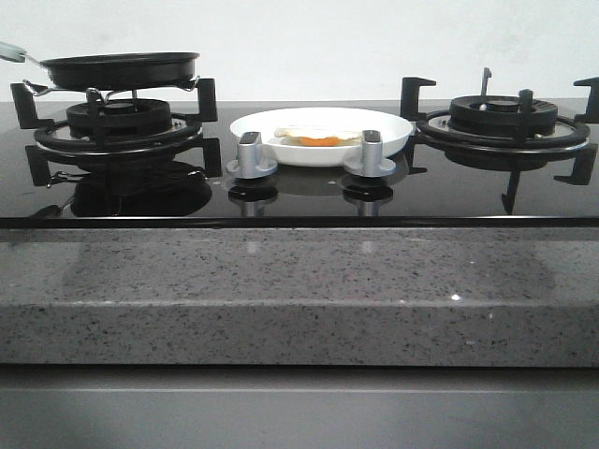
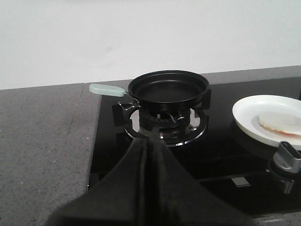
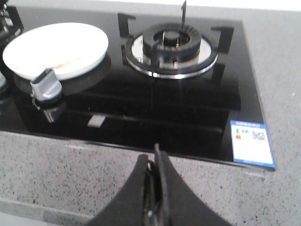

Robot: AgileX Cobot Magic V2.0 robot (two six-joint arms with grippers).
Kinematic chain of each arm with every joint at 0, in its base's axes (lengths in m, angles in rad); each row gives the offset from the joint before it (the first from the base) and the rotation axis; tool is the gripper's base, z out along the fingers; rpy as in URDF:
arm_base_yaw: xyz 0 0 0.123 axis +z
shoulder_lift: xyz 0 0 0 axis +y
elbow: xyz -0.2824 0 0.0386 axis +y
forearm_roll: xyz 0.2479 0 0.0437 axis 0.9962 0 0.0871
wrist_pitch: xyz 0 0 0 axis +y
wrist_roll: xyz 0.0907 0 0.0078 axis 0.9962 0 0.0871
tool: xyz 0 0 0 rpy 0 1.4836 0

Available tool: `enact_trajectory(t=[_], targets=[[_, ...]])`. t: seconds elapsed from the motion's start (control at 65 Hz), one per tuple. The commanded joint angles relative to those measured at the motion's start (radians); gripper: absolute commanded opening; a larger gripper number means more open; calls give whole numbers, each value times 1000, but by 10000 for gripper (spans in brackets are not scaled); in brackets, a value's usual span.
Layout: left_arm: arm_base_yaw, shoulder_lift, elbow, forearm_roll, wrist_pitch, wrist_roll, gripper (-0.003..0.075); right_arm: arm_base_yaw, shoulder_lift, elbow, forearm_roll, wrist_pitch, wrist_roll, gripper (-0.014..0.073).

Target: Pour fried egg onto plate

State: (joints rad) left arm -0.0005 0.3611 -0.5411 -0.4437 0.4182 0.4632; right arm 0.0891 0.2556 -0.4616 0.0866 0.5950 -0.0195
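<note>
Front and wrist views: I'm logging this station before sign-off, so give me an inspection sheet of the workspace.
Surface: glossy black hob set in a speckled grey counter.
Job's things: fried egg lies in the plate, between the two burners; frying pan sits empty on the left burner.
Clutter: nothing seen; two silver knobs in front of the plate.
Grippers: left gripper and right gripper both shut, holding nothing, back from the hob.
Cables: nothing seen.
Surroundings: plain white wall behind; label sticker at the hob's corner.
</note>
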Motion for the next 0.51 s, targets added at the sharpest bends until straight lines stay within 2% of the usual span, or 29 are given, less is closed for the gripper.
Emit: enact_trajectory(t=[0.0, 0.492], targets=[[-8, 7, -28, -19, -58, -8, -19, -5, -15, -21, -11, -97, -6, -68], [-8, 7, -28, -19, -50, -8, -19, -5, -18, -21, -11, -96, -6, -68]])
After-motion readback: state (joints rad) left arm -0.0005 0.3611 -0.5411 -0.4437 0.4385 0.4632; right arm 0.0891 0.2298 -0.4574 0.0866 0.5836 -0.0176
